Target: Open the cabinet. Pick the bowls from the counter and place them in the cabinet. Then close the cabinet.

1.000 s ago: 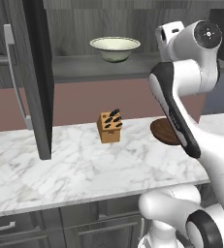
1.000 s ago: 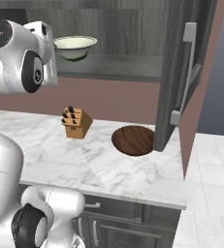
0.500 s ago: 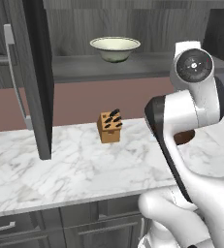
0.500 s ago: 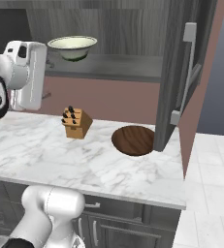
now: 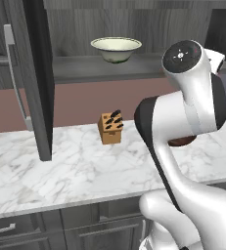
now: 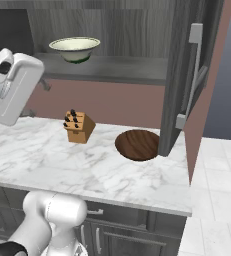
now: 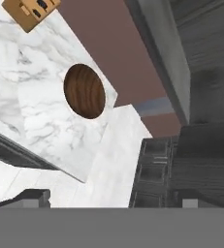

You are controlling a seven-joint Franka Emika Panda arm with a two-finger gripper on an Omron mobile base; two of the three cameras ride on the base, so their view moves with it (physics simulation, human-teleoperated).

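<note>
Two bowls are sitting apart as we are looking on: the cream bowl (image 5: 116, 49) is resting on the shelf inside the open cabinet (image 6: 187, 75), while the wooden bowl (image 6: 138, 144) is lying on the counter (image 6: 47, 160), near the knife block (image 6: 78, 126) and just beside the right door. We are keeping our fingers spread wide, grasping nothing.

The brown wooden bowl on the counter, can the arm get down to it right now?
Probably yes. The wooden bowl lies in the open on the counter, apart from the knife block, with only the open cabinet door close beside it.
</note>
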